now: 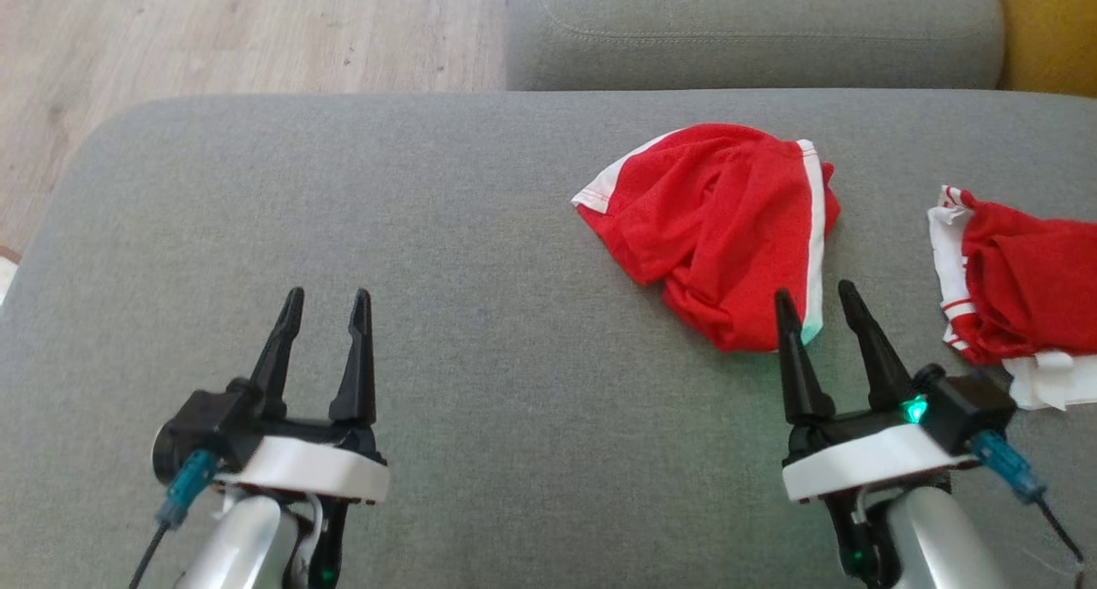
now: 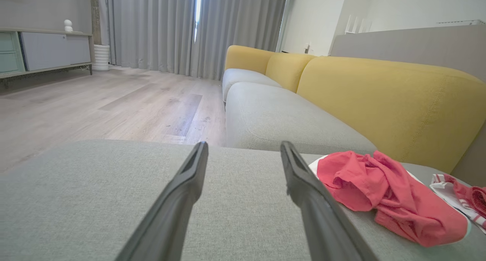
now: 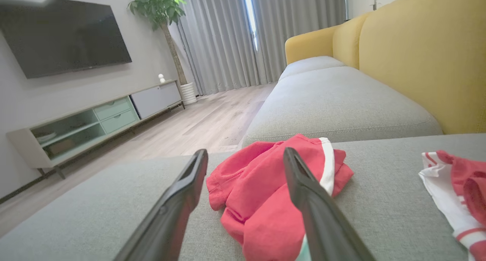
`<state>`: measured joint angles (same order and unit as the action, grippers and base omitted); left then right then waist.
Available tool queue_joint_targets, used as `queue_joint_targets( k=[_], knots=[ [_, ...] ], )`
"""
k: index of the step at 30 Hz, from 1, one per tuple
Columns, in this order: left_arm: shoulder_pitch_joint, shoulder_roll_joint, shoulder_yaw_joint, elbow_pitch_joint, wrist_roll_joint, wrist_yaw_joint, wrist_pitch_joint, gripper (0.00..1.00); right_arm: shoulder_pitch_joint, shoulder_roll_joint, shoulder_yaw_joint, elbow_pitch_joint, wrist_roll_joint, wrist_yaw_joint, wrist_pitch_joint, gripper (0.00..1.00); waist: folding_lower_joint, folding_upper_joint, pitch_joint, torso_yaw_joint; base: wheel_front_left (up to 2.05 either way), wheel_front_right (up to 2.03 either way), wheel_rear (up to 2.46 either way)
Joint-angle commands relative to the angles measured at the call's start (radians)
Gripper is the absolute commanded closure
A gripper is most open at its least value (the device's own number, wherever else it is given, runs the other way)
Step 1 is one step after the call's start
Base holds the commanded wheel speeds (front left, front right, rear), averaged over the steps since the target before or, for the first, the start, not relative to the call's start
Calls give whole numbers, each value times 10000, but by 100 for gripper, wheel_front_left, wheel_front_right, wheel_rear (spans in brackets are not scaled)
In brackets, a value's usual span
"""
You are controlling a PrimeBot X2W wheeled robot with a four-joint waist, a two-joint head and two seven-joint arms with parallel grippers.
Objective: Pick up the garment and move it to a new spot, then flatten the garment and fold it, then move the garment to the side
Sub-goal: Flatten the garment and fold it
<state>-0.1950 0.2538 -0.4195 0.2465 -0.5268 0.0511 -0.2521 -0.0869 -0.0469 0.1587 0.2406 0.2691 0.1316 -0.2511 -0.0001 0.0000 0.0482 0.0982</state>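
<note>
A crumpled red garment (image 1: pixel 716 225) with white trim lies on the grey sofa cushion (image 1: pixel 428 229), right of centre. My right gripper (image 1: pixel 814 296) stands open just short of its near edge, fingertips almost at the cloth, nothing between them. In the right wrist view the garment (image 3: pixel 254 185) lies directly ahead between the open fingers (image 3: pixel 182 192). Far to the left, over bare cushion, my left gripper (image 1: pixel 326 297) is open and empty. The left wrist view has the garment (image 2: pixel 379 192) off to the right of that gripper (image 2: pixel 243 147).
A second red and white bundle of cloth (image 1: pixel 1011 297) lies at the cushion's right edge. Another grey seat cushion (image 1: pixel 754 23) sits beyond, with yellow backrests (image 2: pixel 379 97) on the right. Wooden floor (image 1: pixel 214 32) lies past the cushion's far left edge.
</note>
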Motion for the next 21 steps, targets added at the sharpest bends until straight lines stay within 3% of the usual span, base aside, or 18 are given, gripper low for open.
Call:
queue_joint_targets(
  k=[1,9,17,21],
  knots=[
    [-362,56,503,-360,140,-88,-96,0,-292,-33,290,-259,-302,-9,-85,0,1,0,97,94,0,0,0],
    [-504,-461,751,-80,560,-553,-96,0,-1745,-33,740,213,-2219,-9,1296,0,1,0,611,703,0,0,0],
    [-921,-1153,809,410,875,-1042,-97,0,-3761,-214,718,2461,-4512,-9,3278,0,1,0,1207,1608,0,0,0],
    [-1110,-1372,870,551,979,-1181,-97,0,-4368,-314,525,3366,-5213,-9,3728,0,1,0,1405,1956,0,0,0]
  ],
)
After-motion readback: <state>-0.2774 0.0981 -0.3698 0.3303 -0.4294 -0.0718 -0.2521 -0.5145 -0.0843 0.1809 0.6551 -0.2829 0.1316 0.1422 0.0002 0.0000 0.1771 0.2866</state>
